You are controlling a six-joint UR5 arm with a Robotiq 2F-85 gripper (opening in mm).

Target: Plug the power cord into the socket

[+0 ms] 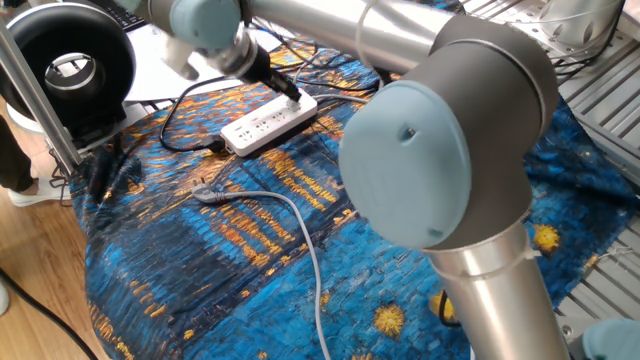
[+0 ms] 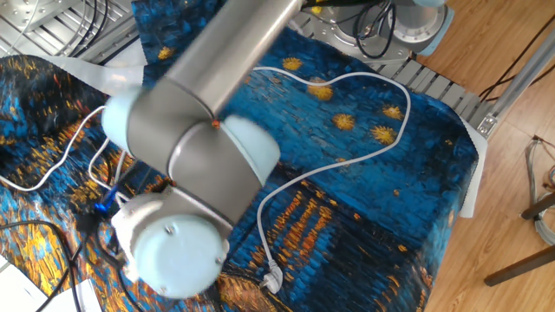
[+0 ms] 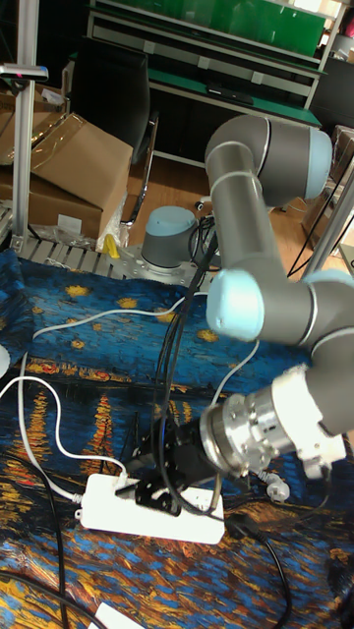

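The socket (image 1: 262, 125) is a long white power strip lying on the blue patterned cloth, also seen in the tall view as the socket (image 3: 167, 521). My gripper (image 1: 291, 97) rests its black fingers on the strip's far end. In the tall view the gripper (image 3: 136, 486) sits over the strip's left end. The thin white power cord (image 3: 54, 432) runs across the cloth and ends right between the fingers, which are partly open. In the other fixed view the arm hides both strip and gripper.
A thicker grey cable (image 1: 300, 225) with a loose metallic end (image 1: 205, 194) crosses the cloth in front of the strip. A black round fan (image 1: 65, 65) stands at the far left. Black cables (image 1: 185, 148) trail from the strip. Cardboard boxes (image 3: 69, 177) stand behind the table.
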